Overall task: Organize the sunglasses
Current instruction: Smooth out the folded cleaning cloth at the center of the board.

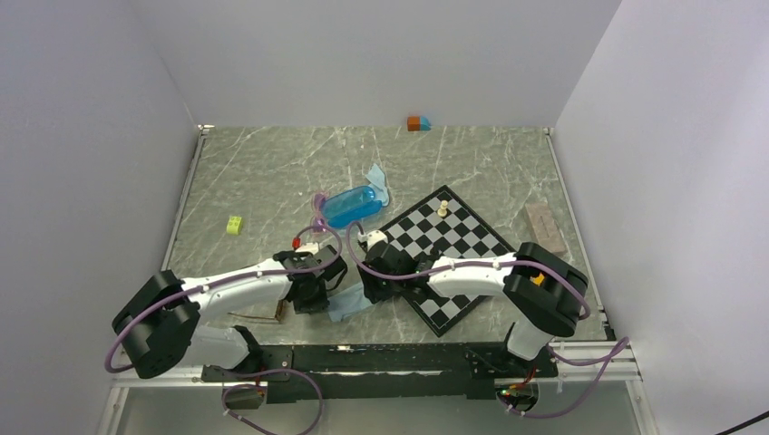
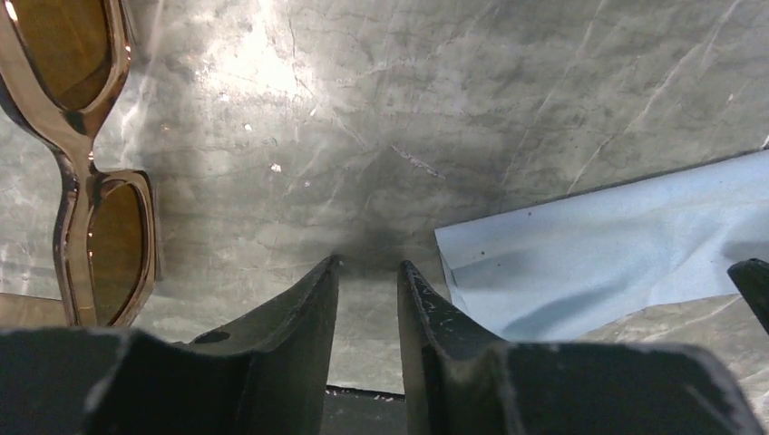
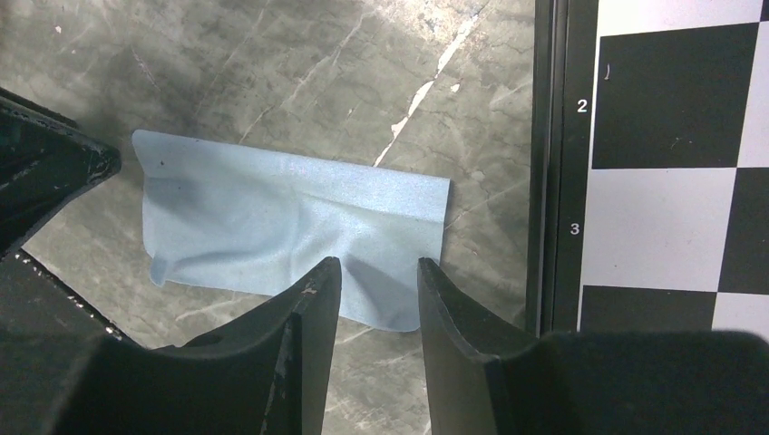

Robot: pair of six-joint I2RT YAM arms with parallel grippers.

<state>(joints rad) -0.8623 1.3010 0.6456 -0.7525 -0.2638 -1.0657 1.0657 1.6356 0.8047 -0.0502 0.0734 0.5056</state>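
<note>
Little of the task looks done. The brown pair (image 2: 77, 172) lies on the table (image 1: 254, 172) at about 7 o'clock in the top view, close to the near edge and just beside the left arm. What seems to be the purple pair (image 1: 319, 210) sits near the middle, touching the case (image 1: 353, 207) on its 9 o'clock side. The arm's purple cable runs close by, so its outline is hard to separate. The two pairs are well apart, and neither is in the case or in a grip, so I judge the whole arranging is left to do.

The left gripper (image 2: 369, 264) hovers low over bare table with its fingers narrowly parted and nothing between them. The brown pair is off toward 9 o'clock in its own view. The right gripper (image 3: 378, 263) is also released and empty, its tips over the near edge of a cloth (image 3: 290, 222) that lies between the two grippers, with the chessboard (image 3: 671, 163) at 3 o'clock.

In the left wrist view the brown pair's front runs 12 to 6, one lens above the other. In the top view its temples trail toward 9 o'clock, so its long axis there lies roughly 9 to 3 (folded or spread, I cannot tell). The purple pair's axis is too small to read.
</note>
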